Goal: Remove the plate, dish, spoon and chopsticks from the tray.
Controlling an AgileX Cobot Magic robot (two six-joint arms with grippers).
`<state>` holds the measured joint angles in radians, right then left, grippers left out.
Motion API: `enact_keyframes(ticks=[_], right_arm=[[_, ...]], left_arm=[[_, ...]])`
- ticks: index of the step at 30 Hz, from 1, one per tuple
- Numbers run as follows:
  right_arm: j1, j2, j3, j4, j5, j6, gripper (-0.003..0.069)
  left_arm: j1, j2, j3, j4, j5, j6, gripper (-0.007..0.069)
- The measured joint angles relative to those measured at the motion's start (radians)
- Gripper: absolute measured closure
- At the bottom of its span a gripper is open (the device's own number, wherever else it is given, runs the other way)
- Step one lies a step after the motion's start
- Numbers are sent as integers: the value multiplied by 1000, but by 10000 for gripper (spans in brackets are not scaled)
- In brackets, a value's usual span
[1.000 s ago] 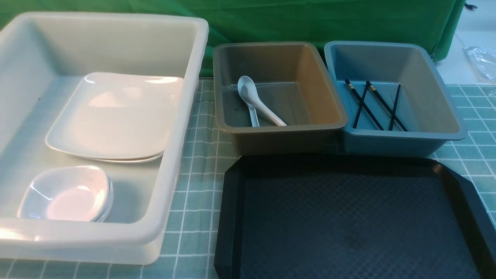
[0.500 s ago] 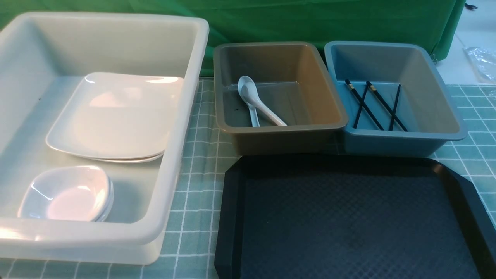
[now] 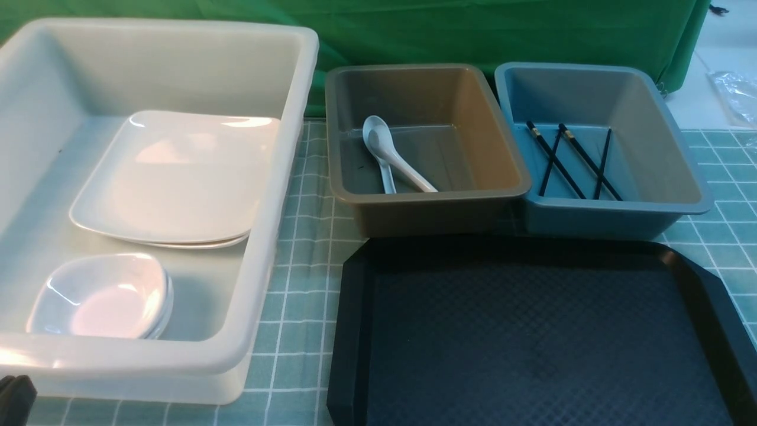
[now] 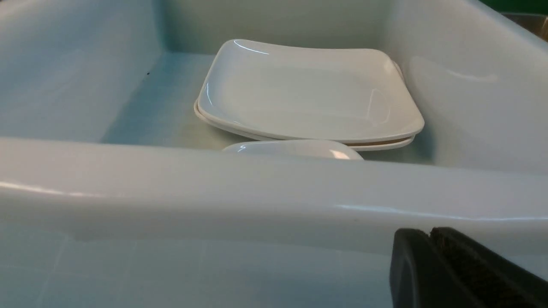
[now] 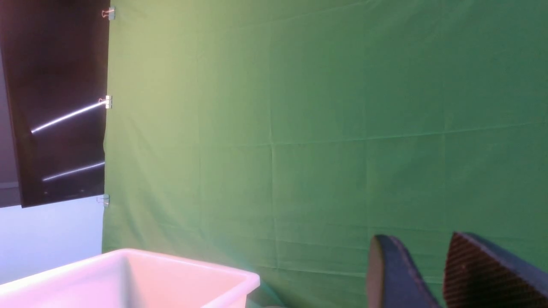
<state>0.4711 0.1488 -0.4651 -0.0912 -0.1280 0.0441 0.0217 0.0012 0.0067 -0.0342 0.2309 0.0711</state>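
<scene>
A pale green checked tablecloth (image 3: 298,248) covers the table in the front view, with a green cloth backdrop (image 3: 473,29) hung behind it. The large black rectangular plastic tray (image 3: 532,331) with cut-off corners lies near the front right with nothing on it. To its left a big translucent white plastic tub (image 3: 278,177) holds the large glossy white rounded-square plate (image 3: 171,177), stacked on another, and nearer the front the small deep white dish (image 3: 97,296). Behind the tray a brown plastic tub (image 3: 502,148) contains the short white ceramic-style soup spoon (image 3: 393,157), and beside it a blue plastic tub (image 3: 680,154) contains the thin black chopsticks (image 3: 571,160). The left gripper (image 3: 15,399) shows only as a dark tip at the bottom left corner. In the left wrist view that gripper (image 4: 428,252) hangs just outside the white tub's near wall, its jaws pressed together on nothing. In the right wrist view the right gripper (image 5: 421,256) faces the backdrop, jaws parted with a clear gap, holding nothing
</scene>
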Motion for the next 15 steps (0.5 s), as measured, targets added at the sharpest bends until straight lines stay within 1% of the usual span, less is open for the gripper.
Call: enact_keyframes(ticks=[15], right_arm=[[0,0,0,0,0,0,421]], left_arm=[[0,0,0,0,6,-2,607]])
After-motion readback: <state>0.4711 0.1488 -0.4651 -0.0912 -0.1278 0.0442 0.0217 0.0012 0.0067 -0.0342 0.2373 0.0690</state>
